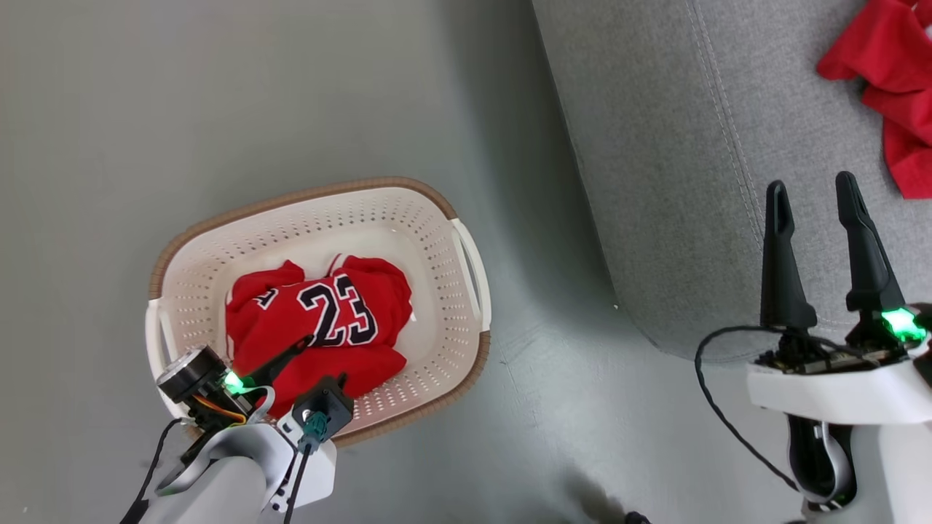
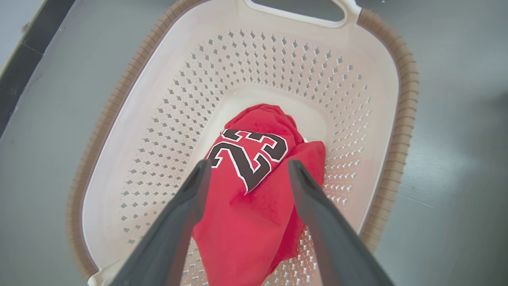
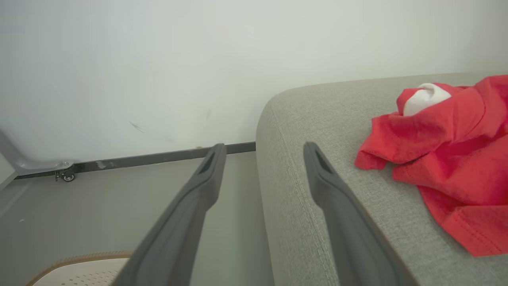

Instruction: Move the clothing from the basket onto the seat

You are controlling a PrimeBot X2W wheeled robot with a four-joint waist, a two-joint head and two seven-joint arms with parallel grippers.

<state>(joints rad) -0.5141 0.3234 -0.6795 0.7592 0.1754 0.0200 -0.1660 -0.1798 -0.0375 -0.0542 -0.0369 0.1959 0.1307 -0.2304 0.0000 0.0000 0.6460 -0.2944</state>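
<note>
There's the jersey (image 1: 320,320), crumpled in the basket (image 1: 437,240) at the lower left of the head view, its 23 reading upright. The basket's long axis runs left to right, handle to handle. Above it hangs the left gripper (image 2: 249,163), jaws wide apart, empty. Over the seat (image 1: 655,182) the right gripper (image 1: 810,182) points up-frame, jaws spread too, with another red garment (image 1: 892,87) at upper right.

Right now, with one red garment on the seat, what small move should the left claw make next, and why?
Probably lower the left claw a little and close on the jersey: its jaws stand open over the crumpled fabric, which lies in the basket, not yet on the seat.
</note>
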